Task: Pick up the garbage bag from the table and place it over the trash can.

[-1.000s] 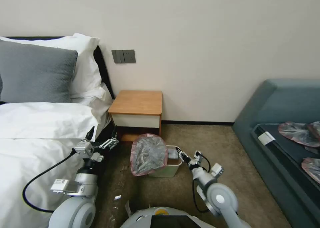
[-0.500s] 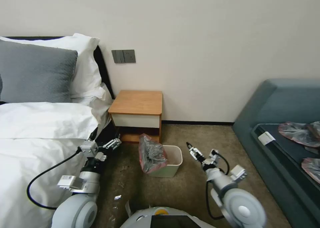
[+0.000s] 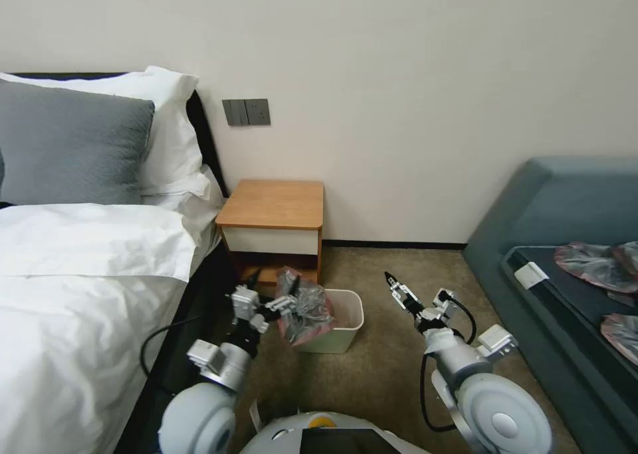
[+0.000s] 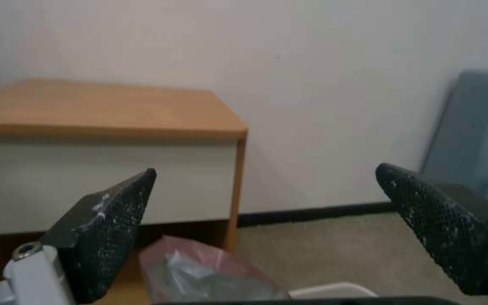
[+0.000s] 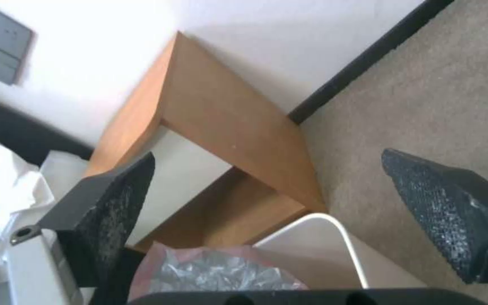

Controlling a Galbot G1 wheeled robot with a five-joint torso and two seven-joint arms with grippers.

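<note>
Garbage bag (image 3: 304,310) slumped on trash can (image 3: 345,331) rim, both grippers w/ jaws apart

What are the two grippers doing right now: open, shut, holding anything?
Left gripper: open, empty, beside the garbage bag draped on the trash can.
Right gripper: open, empty, right of the can.

A white-sheeted bed (image 3: 80,274) with a grey fabric pillow (image 3: 66,145) is lying left; a grey wall switch panel (image 3: 246,112) is hanging above; a blue-grey upholstered sofa (image 3: 565,201) is carrying crumpled grey-pink plastic bags (image 3: 595,264).
</note>
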